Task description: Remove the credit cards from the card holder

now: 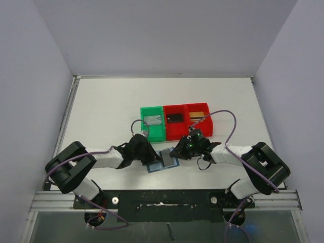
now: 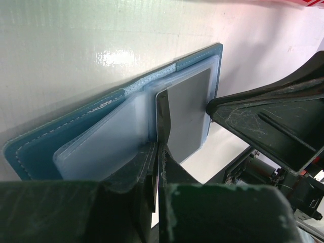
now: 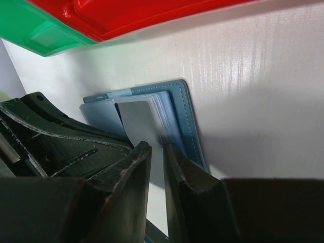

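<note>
The blue card holder (image 1: 157, 167) lies open and flat on the white table between my two grippers. It also shows in the left wrist view (image 2: 61, 136) and the right wrist view (image 3: 185, 116). A grey card (image 2: 190, 111) lies on its clear pockets, with one edge lifted; it also shows from the right wrist (image 3: 139, 121). My left gripper (image 2: 159, 147) is shut on that lifted edge of the card. My right gripper (image 3: 158, 147) stands tip-down on the card's other side, its jaws nearly together and nothing between them. Both grippers show from above, left (image 1: 148, 156) and right (image 1: 178, 151).
Three bins stand in a row just behind the holder: a green bin (image 1: 153, 123) with a grey card, a red bin (image 1: 175, 120) with a dark card, and another red bin (image 1: 198, 117) with a brownish card. Grey walls close in the table.
</note>
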